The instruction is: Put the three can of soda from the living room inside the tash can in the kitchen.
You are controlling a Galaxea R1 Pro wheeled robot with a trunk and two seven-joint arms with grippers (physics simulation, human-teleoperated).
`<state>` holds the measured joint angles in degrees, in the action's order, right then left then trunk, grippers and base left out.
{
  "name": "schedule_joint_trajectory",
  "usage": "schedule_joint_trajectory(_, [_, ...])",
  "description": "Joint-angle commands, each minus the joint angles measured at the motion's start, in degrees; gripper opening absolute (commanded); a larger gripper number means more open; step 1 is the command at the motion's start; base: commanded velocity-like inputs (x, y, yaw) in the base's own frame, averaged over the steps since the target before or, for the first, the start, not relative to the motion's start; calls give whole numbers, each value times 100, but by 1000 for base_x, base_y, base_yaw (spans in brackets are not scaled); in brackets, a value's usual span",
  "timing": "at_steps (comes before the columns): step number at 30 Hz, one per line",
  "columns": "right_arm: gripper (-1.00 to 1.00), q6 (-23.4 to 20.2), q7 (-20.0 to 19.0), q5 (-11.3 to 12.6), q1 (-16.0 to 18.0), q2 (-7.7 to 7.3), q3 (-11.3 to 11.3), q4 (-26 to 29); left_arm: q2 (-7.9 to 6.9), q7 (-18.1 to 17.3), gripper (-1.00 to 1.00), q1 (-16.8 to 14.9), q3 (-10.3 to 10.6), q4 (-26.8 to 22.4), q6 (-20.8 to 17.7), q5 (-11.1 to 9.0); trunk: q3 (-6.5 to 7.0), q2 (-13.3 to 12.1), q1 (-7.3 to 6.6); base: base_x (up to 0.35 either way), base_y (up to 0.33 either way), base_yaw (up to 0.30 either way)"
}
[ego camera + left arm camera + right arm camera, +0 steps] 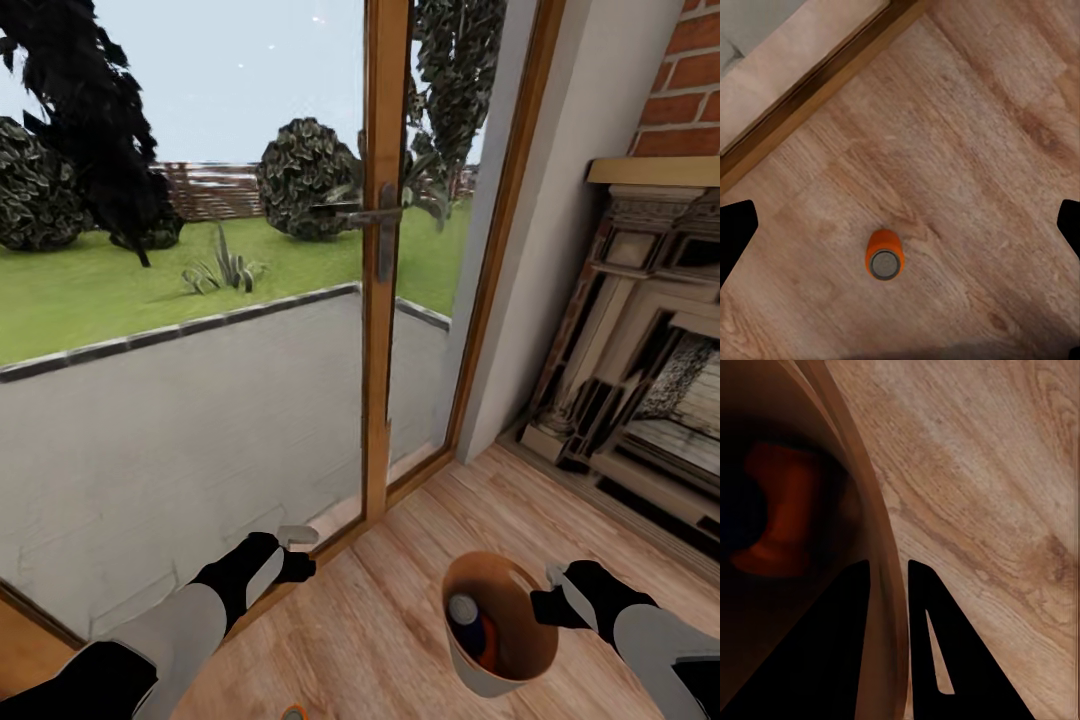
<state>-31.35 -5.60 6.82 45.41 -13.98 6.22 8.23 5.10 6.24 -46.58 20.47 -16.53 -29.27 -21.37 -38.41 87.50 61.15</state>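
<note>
The trash can (478,678), grey outside and wood-toned inside, hangs just above the plank floor at the lower right. My right gripper (553,590) is shut on its rim, one finger inside the wall (874,510) and one outside. Inside it lie a dark blue soda can (464,614) and an orange one (489,641), the latter seen dimly as an orange can (784,525) in the right wrist view. Another orange soda can (883,255) stands upright on the floor, and its top (293,712) peeks in at the head view's lower edge. My left gripper (292,552) is open, high over that can, with nothing between its fingers.
Wood-framed glass doors (384,250) stand straight ahead with a garden beyond. The ornate stone fireplace (650,380) and red brick wall (690,90) are at the right. The door's wooden threshold (817,82) runs close beside the floor can.
</note>
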Motion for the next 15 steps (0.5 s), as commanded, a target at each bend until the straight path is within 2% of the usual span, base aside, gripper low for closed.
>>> schedule_joint_trajectory(1, [-100, -3, -29, 65, 3, 1, -51, 3, 0, 0, 100, 0, 0, 0, 0, 0, 1, 0, 0, 20, 13, -1])
schedule_joint_trajectory(9, [-100, -3, -29, 65, 3, 8, -51, 3, 0, 5, 100, 0, 15, 0, 2, 2, 1, 0, 0, 10, 4, 0])
schedule_joint_trajectory(15, [-100, -2, -29, 55, 3, 12, -45, 3, 3, 5, 100, 0, 18, 0, 13, 1, 1, 0, 0, 96, 0, 0])
